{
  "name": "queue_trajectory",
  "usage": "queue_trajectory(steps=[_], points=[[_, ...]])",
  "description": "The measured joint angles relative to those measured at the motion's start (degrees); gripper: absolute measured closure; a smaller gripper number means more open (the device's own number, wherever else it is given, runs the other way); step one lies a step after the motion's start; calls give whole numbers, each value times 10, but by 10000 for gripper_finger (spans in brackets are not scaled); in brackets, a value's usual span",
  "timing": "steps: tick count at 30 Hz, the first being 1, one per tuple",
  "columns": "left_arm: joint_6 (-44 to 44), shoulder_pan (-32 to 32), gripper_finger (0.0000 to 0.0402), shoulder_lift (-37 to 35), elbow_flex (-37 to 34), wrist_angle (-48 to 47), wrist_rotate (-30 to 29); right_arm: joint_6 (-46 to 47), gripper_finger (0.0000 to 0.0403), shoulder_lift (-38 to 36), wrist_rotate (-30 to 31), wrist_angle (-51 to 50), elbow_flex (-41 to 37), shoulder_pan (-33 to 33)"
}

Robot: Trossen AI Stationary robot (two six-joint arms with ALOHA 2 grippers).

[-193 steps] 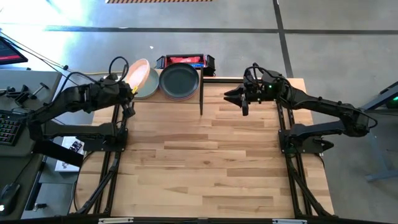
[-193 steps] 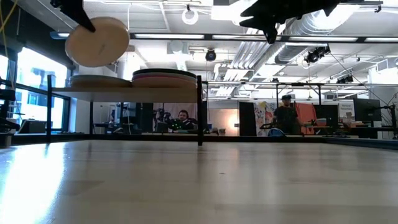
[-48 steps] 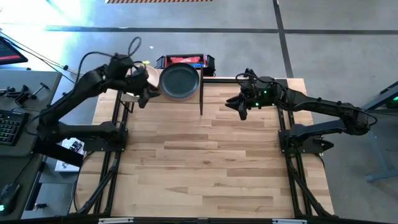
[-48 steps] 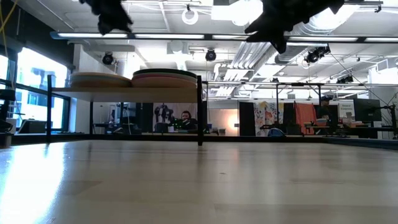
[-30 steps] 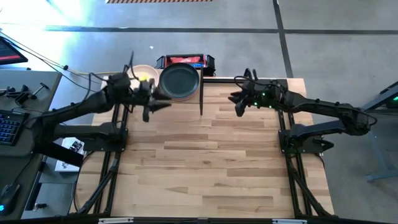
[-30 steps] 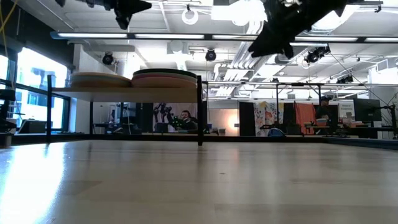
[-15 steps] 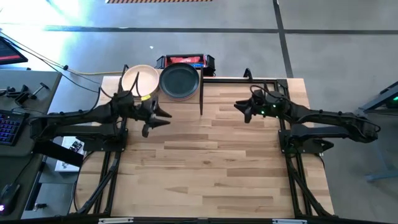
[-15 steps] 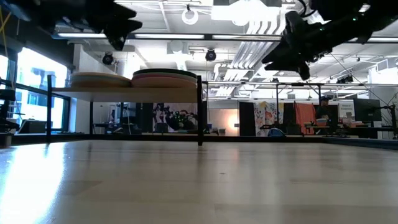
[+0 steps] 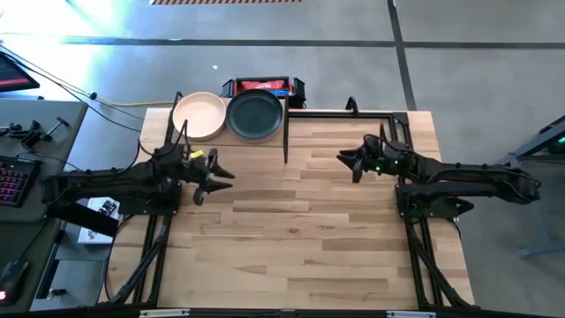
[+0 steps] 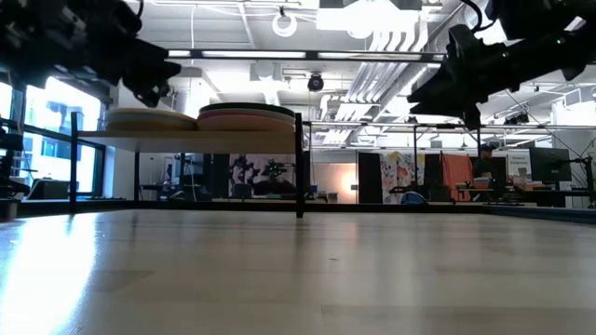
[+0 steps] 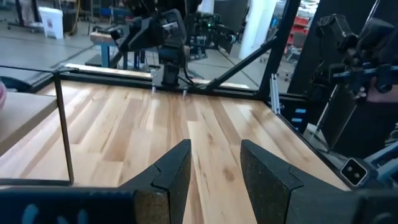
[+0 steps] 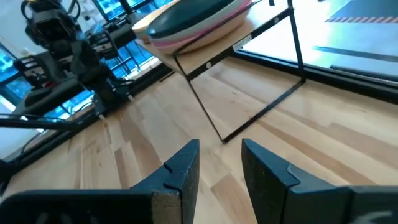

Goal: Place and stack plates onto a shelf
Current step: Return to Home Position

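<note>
The shelf, a light-wood panel on thin black posts, stands at the table's far left. Two stacks of plates rest on it. The left stack is topped by an off-white plate, the right stack by a dark green plate over pink ones. My left gripper hangs open above the table, on the near side of the shelf, holding nothing. My right gripper hangs open over the table to the right of the shelf, also holding nothing. In each wrist view bare wood shows between the fingers.
A red and black box sits behind the shelf, off the table's far edge. Black frame rails run along the far right edge. The tabletop stretches bare toward the near edge. A desk with a keyboard stands on the left.
Both arms have sunk and drawn back. My left gripper has gone down and toward the near edge, away from the shelf and its left stack. My right gripper has gone down and toward the table's right edge, rolling a little. My left gripper has opened and set its plate down on the left stack; my right gripper stayed open.
</note>
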Motion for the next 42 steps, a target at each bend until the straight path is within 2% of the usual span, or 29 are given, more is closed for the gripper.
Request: queue_trajectory(steps=[9, 20, 31, 42], points=[[2, 0, 275, -41, -85, 94, -3, 22, 295, 0, 12, 56, -60, 28], [31, 0, 275, -44, -90, 69, -3, 8, 295, 0, 11, 80, -94, 62], [-55, 0, 275, -44, -90, 71, -3, -33, 295, 0, 8, -15, -94, 97], [-148, 0, 275, -44, -90, 8, -3, -81, 295, 0, 9, -27, -94, 107]])
